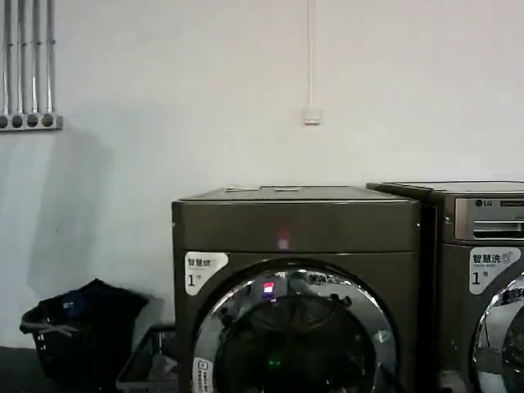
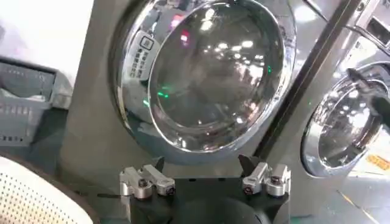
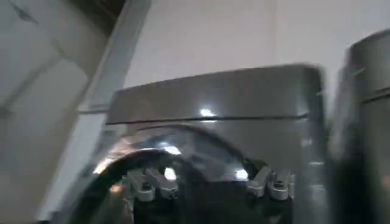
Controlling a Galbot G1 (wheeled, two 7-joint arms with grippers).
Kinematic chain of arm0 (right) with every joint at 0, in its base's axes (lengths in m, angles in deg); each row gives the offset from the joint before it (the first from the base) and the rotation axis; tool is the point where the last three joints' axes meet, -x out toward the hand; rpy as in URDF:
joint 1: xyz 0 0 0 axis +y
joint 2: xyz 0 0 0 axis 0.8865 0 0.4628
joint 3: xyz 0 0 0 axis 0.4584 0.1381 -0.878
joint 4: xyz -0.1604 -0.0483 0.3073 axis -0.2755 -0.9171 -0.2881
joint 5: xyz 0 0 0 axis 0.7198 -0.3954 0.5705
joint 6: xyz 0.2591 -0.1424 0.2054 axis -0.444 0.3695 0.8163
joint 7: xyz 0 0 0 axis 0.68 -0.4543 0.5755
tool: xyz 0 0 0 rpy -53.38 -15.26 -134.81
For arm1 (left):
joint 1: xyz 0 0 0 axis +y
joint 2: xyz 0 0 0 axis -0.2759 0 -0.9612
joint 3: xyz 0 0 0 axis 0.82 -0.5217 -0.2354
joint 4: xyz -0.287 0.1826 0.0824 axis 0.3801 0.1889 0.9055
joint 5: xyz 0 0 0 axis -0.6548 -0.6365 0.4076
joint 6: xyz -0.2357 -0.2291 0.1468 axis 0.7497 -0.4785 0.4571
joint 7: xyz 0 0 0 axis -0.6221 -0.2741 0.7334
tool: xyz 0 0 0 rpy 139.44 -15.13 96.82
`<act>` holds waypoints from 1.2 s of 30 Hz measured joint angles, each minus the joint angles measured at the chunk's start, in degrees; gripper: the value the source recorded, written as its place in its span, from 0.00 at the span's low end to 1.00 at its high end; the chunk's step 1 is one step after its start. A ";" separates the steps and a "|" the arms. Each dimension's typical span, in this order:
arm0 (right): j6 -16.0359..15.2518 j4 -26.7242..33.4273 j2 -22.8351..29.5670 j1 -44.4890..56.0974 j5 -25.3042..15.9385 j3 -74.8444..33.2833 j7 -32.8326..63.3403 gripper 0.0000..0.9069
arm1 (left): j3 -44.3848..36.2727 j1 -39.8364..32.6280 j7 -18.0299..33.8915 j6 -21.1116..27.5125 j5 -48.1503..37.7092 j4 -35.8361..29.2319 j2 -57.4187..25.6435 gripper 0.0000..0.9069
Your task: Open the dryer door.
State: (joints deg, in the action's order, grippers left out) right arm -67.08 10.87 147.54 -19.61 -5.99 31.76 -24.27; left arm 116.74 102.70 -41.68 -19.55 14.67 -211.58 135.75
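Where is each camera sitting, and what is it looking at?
Head view: on the robot's head, facing the dryer, the wall and the LG machine; no arm in sight.
Left wrist view: on the left arm, looking past the open left end effector at the closed dryer door.
Right wrist view: on the right arm, looking past the open right end effector up at the dryer's top.
All three share the dryer.
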 joint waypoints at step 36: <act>-1.71 12.99 10.00 -5.46 -1.92 3.78 -0.67 1.00 | 0.99 -0.22 0.07 0.01 0.38 -1.96 0.05 1.00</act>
State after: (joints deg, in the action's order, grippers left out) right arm -68.79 23.86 157.54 -25.07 -7.91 35.55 -24.95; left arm 117.73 102.48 -41.61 -19.54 15.05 -213.54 135.81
